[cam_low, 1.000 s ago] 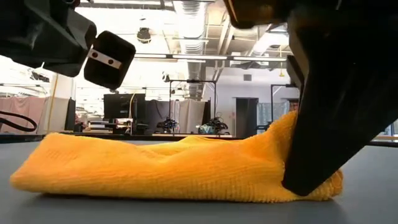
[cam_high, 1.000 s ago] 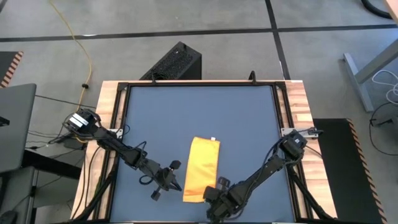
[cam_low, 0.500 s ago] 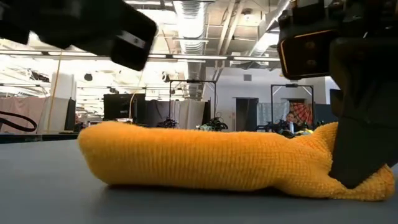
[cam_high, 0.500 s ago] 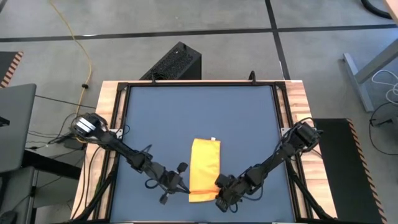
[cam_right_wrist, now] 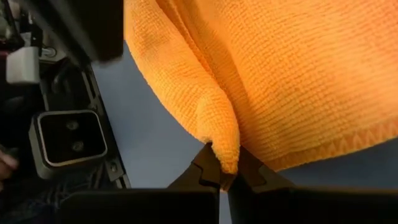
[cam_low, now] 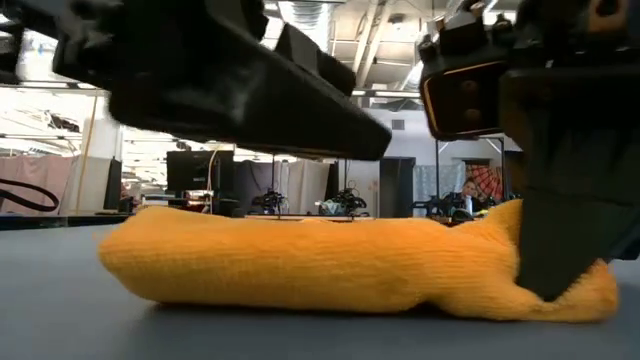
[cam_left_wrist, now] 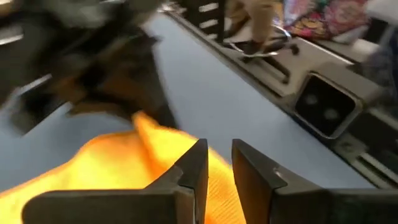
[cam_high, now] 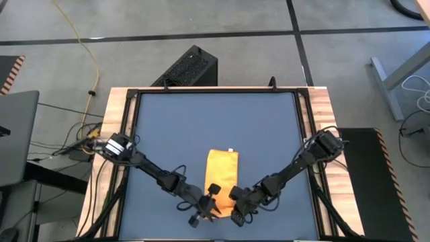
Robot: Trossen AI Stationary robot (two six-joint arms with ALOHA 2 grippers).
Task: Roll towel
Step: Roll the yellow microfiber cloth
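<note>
- Tabletop [cam_high: 168, 121] dark blue, wood-edged; towel [cam_high: 222, 176] lies near its front edge, about centre, folded into a narrow strip with the white tag at the far end.
- Left gripper [cam_high: 209, 205] sits over the towel's near-left corner. Wrist view shows its jaws a little apart, a narrow gap between them, yellow cloth just beneath; nothing pinched that I can make out.
- Towel's near end looks lifted and turned over onto itself; in the low view it reads as a thick rounded hump.
- Right gripper [cam_high: 239, 204] sits at the near-right corner, jaws clamped on a small fold of the towel's hemmed edge, clear in its wrist view.
- Step in hand, by my reading: first turn of the roll, started from the near end.
- Next move likely calls for the left jaws to take hold of their corner, then both to carry the edge evenly toward the tag end, keeping the roll tight and straight.
</note>
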